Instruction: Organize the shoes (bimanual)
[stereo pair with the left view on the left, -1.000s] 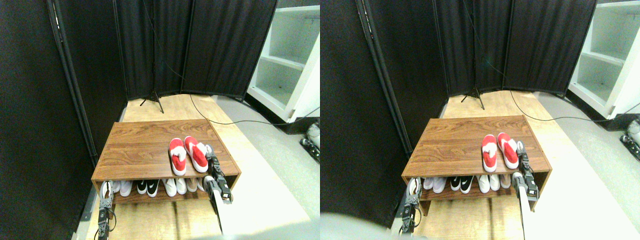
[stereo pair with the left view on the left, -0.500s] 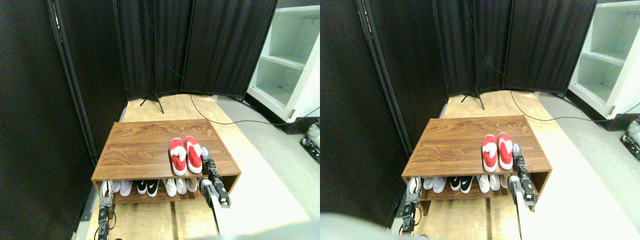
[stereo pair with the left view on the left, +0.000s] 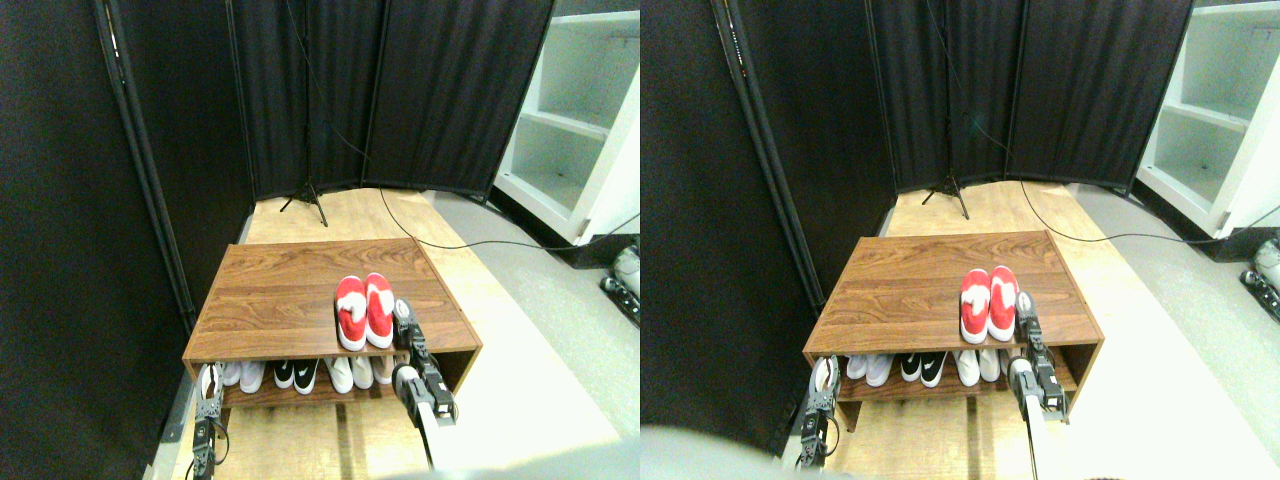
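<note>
Two bright red slip-on shoes with white patches lie side by side on top of the wooden shoe rack (stereo pair with the left view on the left: 280, 290), heels toward me: the left shoe (stereo pair with the left view on the left: 350, 312) and the right shoe (stereo pair with the left view on the left: 379, 308), now touching along their sides. My right gripper (stereo pair with the left view on the left: 404, 314) rests against the outer side of the right shoe. Down at the rack's front left corner, my left gripper (stereo pair with the left view on the left: 209, 384) hangs low, away from the red pair.
A row of white, beige and black-and-white shoes (stereo pair with the left view on the left: 310, 373) fills the rack's lower shelf. Black curtain panels (stereo pair with the left view on the left: 400, 90) close the back and left. A white shelving unit (stereo pair with the left view on the left: 575, 120) stands at the right, and a cable (stereo pair with the left view on the left: 470, 243) crosses the floor.
My right gripper has swept left, pushing the right red shoe straight and up against the left one. The left gripper has barely moved.
</note>
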